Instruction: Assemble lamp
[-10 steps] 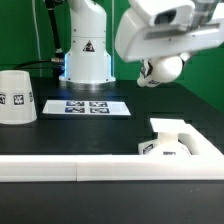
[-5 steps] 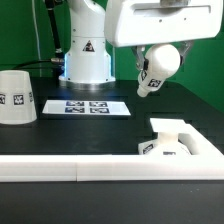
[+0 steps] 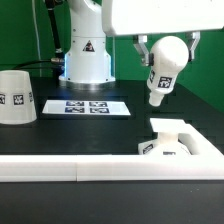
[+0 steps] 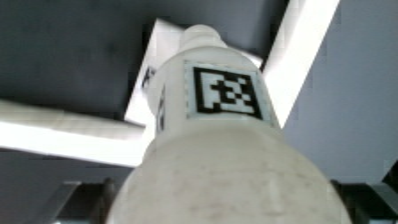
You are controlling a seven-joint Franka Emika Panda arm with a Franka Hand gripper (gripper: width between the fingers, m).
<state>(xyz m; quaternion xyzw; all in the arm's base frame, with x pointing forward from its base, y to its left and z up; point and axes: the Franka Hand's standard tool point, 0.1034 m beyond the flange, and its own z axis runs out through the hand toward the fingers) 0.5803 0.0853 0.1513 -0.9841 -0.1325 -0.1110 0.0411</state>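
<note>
My gripper (image 3: 166, 45) is shut on the round bulb (image 3: 165, 62) and holds it in the air, neck pointing down and tilted, tag facing the camera. It hangs above the flat square base (image 3: 178, 138), which lies at the exterior view's right near the white rail. In the wrist view the bulb (image 4: 217, 130) fills the middle, its tagged neck reaching away toward the base (image 4: 107, 125) below; dark fingers (image 4: 80, 205) flank it. The tapered shade (image 3: 17, 97) stands at the exterior view's left.
The marker board (image 3: 87, 106) lies flat in front of the robot's white pedestal (image 3: 86, 55). A long white rail (image 3: 60, 169) runs along the table's front edge.
The gripper has risen slightly and turned the bulb from lying sideways to neck-down, nearer over the base.
</note>
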